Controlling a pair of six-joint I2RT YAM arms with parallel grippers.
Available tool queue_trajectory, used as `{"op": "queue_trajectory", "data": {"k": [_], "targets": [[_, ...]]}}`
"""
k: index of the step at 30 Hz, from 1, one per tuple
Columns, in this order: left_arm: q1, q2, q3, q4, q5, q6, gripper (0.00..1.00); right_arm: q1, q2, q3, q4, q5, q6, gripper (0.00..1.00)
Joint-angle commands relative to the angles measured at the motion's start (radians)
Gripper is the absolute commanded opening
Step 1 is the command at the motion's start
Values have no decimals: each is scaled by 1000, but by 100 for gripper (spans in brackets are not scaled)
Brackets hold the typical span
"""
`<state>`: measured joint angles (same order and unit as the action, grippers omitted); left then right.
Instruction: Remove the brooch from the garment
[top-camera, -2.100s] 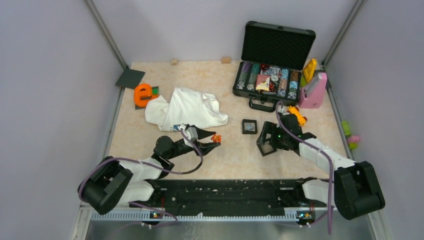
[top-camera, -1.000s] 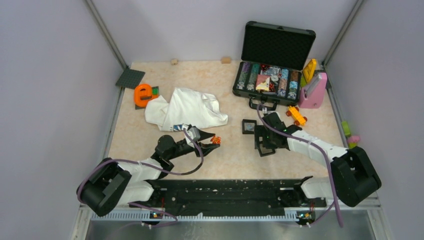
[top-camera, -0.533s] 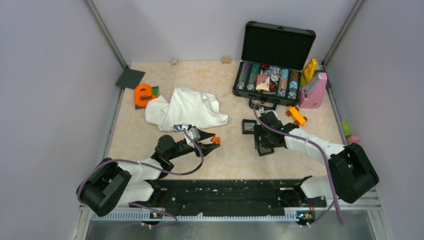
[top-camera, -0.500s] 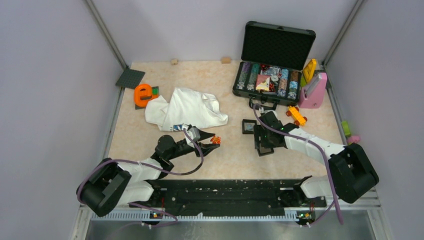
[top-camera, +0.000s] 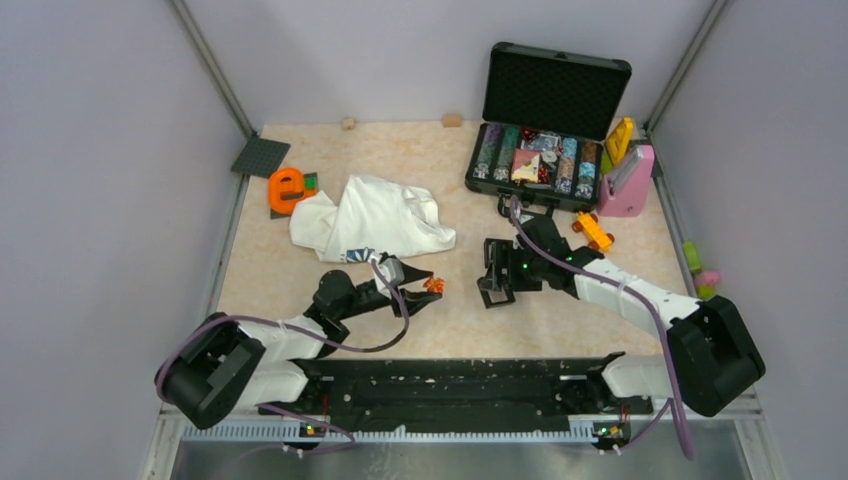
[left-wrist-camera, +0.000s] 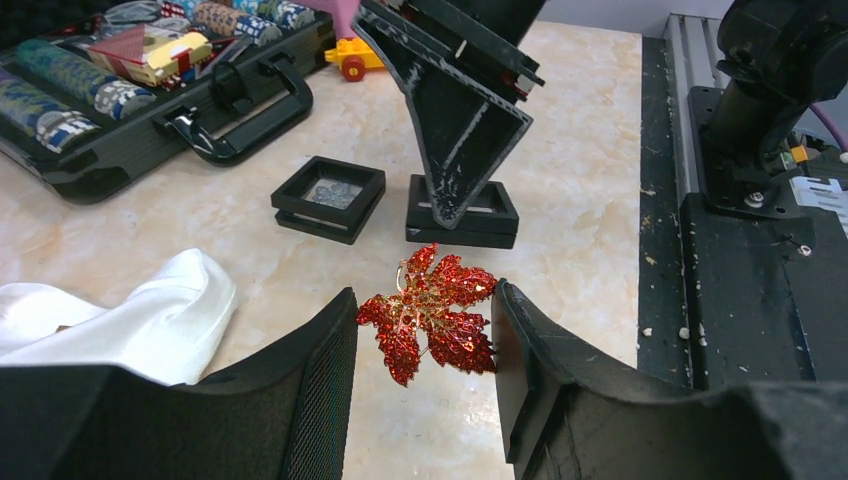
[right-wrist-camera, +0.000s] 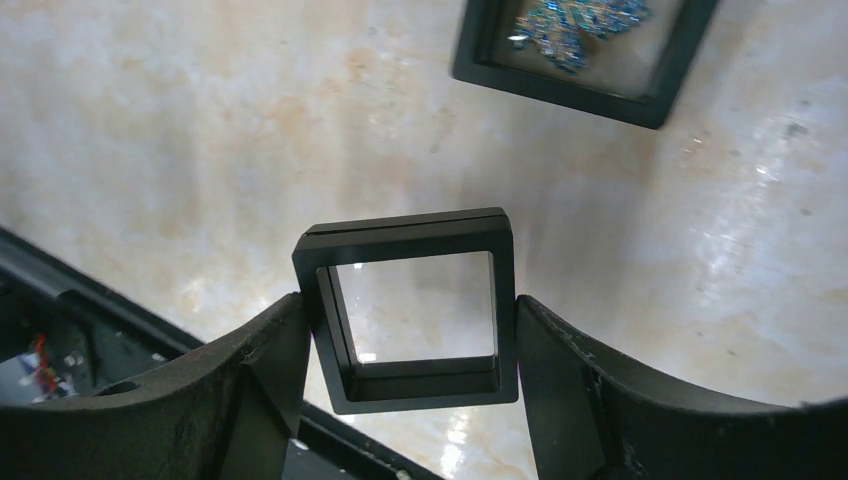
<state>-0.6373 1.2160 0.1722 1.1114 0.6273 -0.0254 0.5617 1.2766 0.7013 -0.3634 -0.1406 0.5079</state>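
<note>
Right hand (top-camera: 497, 283), box (right-wrist-camera: 400, 232) nearer brooch (left-wrist-camera: 430, 310)

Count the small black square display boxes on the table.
2. One empty box sits between the fingers of the right gripper; the other box, holding something bluish, lies beside it, nearer the case. Others may be hidden.
</note>
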Motion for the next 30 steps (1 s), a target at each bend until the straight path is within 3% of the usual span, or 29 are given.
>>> {"op": "queue_trajectory", "data": {"k": [1, 10, 30], "targets": [[-20, 30, 35, 24, 32, 29, 46, 21, -31, 17, 130, -148, 48, 63], [-69, 87, 81, -57, 13, 121, 45, 70, -2, 45, 138, -155, 55, 62], [-79, 108, 148, -270, -60, 167, 45, 138, 17, 96, 114, -157, 66, 58]]}}
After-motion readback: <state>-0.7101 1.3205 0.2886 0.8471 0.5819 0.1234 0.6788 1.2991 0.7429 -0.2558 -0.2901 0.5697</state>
